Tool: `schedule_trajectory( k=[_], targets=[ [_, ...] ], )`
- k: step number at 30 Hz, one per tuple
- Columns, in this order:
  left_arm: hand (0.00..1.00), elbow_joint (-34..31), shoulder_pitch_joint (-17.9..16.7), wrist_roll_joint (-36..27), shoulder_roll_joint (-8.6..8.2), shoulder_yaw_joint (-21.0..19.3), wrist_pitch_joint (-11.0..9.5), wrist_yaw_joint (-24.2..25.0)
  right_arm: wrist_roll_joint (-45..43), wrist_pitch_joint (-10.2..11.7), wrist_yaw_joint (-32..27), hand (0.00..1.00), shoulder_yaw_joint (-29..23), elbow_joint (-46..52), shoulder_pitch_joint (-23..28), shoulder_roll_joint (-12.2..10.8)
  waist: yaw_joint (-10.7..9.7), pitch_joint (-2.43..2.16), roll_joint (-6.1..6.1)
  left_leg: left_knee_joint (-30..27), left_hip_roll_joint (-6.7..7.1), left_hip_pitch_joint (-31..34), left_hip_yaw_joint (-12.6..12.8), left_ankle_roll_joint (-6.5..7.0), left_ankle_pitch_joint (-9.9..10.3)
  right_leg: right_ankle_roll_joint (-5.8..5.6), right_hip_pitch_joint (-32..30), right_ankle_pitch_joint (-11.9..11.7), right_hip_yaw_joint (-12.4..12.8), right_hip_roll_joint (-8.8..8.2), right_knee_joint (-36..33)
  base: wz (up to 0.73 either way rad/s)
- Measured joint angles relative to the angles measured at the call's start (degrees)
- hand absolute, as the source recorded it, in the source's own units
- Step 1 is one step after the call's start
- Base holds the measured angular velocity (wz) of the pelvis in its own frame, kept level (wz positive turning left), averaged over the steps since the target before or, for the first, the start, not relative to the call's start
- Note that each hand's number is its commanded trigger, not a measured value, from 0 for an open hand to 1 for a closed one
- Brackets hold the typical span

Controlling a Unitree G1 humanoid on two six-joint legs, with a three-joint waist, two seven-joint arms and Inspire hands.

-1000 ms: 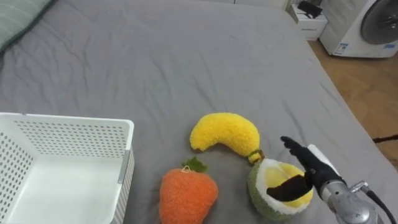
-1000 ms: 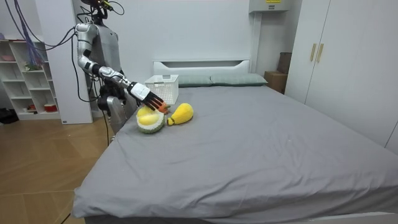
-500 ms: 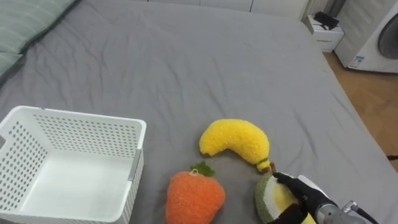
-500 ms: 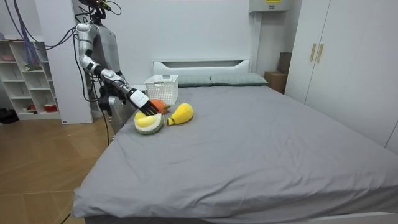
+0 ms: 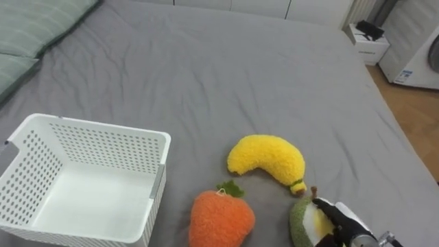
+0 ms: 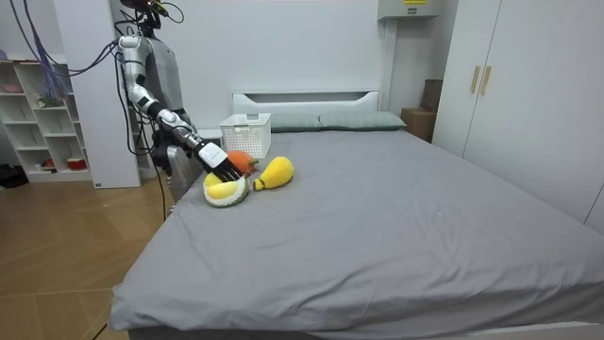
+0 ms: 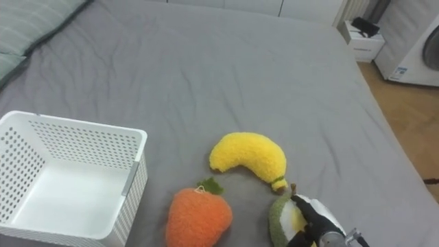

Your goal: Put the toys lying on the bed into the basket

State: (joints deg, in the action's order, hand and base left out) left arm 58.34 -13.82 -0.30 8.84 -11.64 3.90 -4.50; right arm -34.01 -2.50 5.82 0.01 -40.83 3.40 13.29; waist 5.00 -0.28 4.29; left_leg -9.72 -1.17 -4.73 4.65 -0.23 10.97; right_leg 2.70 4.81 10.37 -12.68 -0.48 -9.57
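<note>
On bed: three plush toys, one white basket; right hand open over green-yellow toy.

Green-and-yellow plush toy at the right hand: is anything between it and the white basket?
Yes. The orange plush toy lies on the bed between the green-and-yellow plush toy, where the right hand rests, and the white basket. The yellow banana toy lies just beyond that line. A lifted carry would probably clear both.

Cut off at the picture's bottom, by the near edge of the grey bed: right robot hand, round green-and-yellow plush fruit under it, orange plush toy with green leaves.
</note>
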Motion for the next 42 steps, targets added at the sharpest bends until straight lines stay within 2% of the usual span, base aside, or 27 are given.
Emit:
schedule_trajectory(
  k=[1, 2, 3, 8, 13, 16, 25, 28, 32, 35, 40, 42],
  targets=[
    [0.00, 0.0, 0.0, 0.0, 0.00, 0.0, 0.0, 0.0, -0.6, 0.0, -1.9, 0.76, 0.0, -0.8, -0.2, 0.0, 0.1, 0.01, -0.08, 0.1, 0.07, 0.0, 0.0, 0.00, 0.0, -0.02, 0.0, 0.0, 0.0, -0.01, 0.0, 0.00],
    [0.00, 0.0, 0.0, 0.0, 0.00, 0.1, 0.0, -0.1, -1.4, 0.1, -3.6, 0.80, 0.0, -1.6, -0.4, 0.0, 0.2, 0.02, -0.18, 0.1, 0.14, 0.0, -0.1, 0.01, 0.0, -0.05, 0.1, 0.0, 0.0, -0.02, 0.0, 0.00],
    [0.00, 0.0, 0.0, 0.0, 0.00, 0.1, 0.0, -0.1, -1.7, 0.1, -4.4, 1.00, 0.0, -1.8, -0.5, 0.0, 0.2, 0.02, -0.22, 0.1, 0.16, 0.0, -0.1, 0.02, 0.0, -0.06, 0.1, 0.0, 0.0, -0.03, 0.0, 0.00],
    [0.00, 0.0, -0.1, 0.0, -0.07, 0.7, 0.0, -0.9, -2.6, 0.5, -11.4, 1.00, -0.1, -4.1, -1.2, 0.0, 0.1, 0.06, -0.60, 0.0, 0.16, 0.1, -0.2, 0.03, 0.0, -0.06, 0.2, 0.0, 0.0, -0.03, 0.0, 0.00],
    [0.00, 0.0, -0.2, 0.0, -0.01, 1.1, 0.1, -1.6, -2.8, -0.1, -14.5, 1.00, -0.1, -4.8, -1.3, 0.1, 0.1, 0.26, -0.97, 0.1, 0.15, 0.1, -0.2, 0.04, 0.0, -0.10, 0.1, 0.1, 0.0, -0.03, 0.0, 0.00],
    [0.00, 0.0, -0.2, 0.0, -0.01, 1.3, 0.9, -1.6, -3.7, -0.2, -15.1, 1.00, -0.2, -5.3, -1.3, 0.3, -0.1, 0.28, -1.18, 0.1, 0.20, 0.1, -0.2, 0.04, 0.0, -0.10, 0.1, 0.1, -0.1, -0.02, -0.1, 0.00],
    [0.00, -1.2, -0.5, 0.1, -0.01, 1.3, 1.0, -1.6, -4.9, -0.7, -15.1, 1.00, -0.5, -1.0, -0.5, 0.5, -0.2, 0.30, -1.28, 0.2, 0.37, 0.2, -0.1, 0.07, -0.1, -0.13, 0.1, 0.1, -0.1, -0.07, -0.2, 0.00],
    [0.00, -1.2, -0.4, 0.1, 0.00, 0.9, 1.0, -1.6, -5.1, -0.7, -15.2, 1.00, -2.1, -0.1, -0.5, 0.6, -0.4, 0.29, -1.43, 0.2, 0.38, 0.2, -0.1, 0.12, -0.1, -0.14, 0.0, 0.1, 0.0, -0.09, -0.3, 0.00],
    [0.00, -1.2, -0.7, 0.6, 0.01, 0.5, 1.0, -1.4, -5.1, -1.0, -15.1, 1.00, -3.7, 7.1, -0.3, 1.0, -1.8, 0.47, -1.20, 0.2, 0.43, 0.1, -0.1, 0.17, -0.2, -0.16, -0.3, 0.1, 0.1, -0.14, -0.3, -0.01],
    [0.00, -1.1, -0.8, 1.1, 0.11, -0.8, 1.0, -1.3, -5.0, -1.1, -14.9, 1.00, -4.2, 21.8, 0.6, 2.2, -2.9, 0.66, -0.49, 0.2, 0.40, 0.5, 0.2, 0.21, -0.2, -0.17, -1.1, 0.1, 0.3, -0.15, -0.3, -0.04],
    [0.00, -1.0, -0.5, 1.1, 0.32, -0.4, 0.8, -1.2, -2.9, -1.2, -14.1, 1.00, -4.2, 34.5, 0.1, 2.7, -2.9, 0.35, 0.86, 0.2, 0.48, 0.8, 0.4, 0.24, -0.3, -0.26, -1.6, 0.1, 0.7, -0.12, -0.5, 0.00],
    [0.00, -0.9, -0.5, 1.0, 0.30, 0.2, 0.8, -1.2, -0.3, -1.1, -12.8, 1.00, -4.1, 38.6, -0.2, 2.7, -2.9, 0.44, 0.77, 0.2, 0.50, 0.9, 0.5, 0.27, -0.3, -0.36, -1.4, -0.1, 1.0, -0.06, -0.7, 0.00]
  ],
)
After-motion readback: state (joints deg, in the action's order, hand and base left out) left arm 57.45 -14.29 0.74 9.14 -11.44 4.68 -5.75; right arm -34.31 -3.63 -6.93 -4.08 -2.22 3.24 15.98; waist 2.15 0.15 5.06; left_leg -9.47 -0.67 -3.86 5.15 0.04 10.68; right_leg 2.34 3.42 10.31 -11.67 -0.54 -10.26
